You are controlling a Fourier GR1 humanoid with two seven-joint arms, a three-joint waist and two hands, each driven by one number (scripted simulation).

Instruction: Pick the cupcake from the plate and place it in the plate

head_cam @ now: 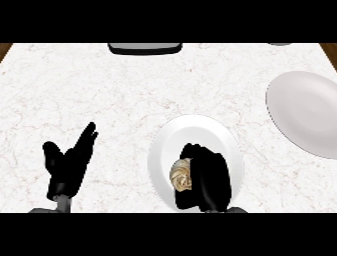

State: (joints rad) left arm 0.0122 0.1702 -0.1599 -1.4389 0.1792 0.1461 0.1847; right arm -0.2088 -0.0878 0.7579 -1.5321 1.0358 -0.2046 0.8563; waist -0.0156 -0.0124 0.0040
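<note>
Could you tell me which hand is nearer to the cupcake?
Right. The right hand is against the cupcake on the near plate; the left hand rests open, well left of it.

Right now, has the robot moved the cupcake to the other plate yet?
Not yet. The cupcake sits on the near plate, so no move is done. In hand: the right hand is over that plate right beside the cupcake, though I can't tell if its fingers have closed on it. The left hand rests open at the left. Left to do: lift the cupcake and carry it to the far plate.

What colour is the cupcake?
Tan and cream swirls, in the head view: the cupcake sits on a white plate.
</note>
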